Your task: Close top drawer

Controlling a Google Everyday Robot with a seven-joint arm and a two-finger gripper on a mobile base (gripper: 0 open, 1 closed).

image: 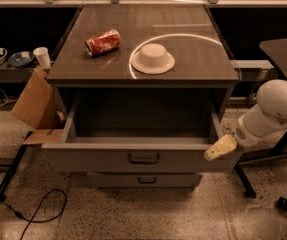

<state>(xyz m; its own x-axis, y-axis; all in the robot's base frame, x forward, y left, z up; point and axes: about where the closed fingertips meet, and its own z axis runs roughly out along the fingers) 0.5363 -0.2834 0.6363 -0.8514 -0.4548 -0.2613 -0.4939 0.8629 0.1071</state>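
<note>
Camera view: cream pincer [220, 147] on a white rounded arm [278, 106] sits at the right front corner of the wide grey box top drawer [93, 159]. Contact looks likely, and I cannot tell whether the pincer is apart or together. The top drawer is pulled well out, stretching left of the pincer, with its small dark bar handle [143, 158] well to the left. A shallower grey drawer [183, 180] lies below-left. The grey table [203, 64] sits above. On it, up-left of the pincer, are an upturned cream bowl [153, 59] and, further left, a crushed red can [103, 42] on its side. They lie near each other but apart. A brown cardboard box [33, 104] is far left.
</note>
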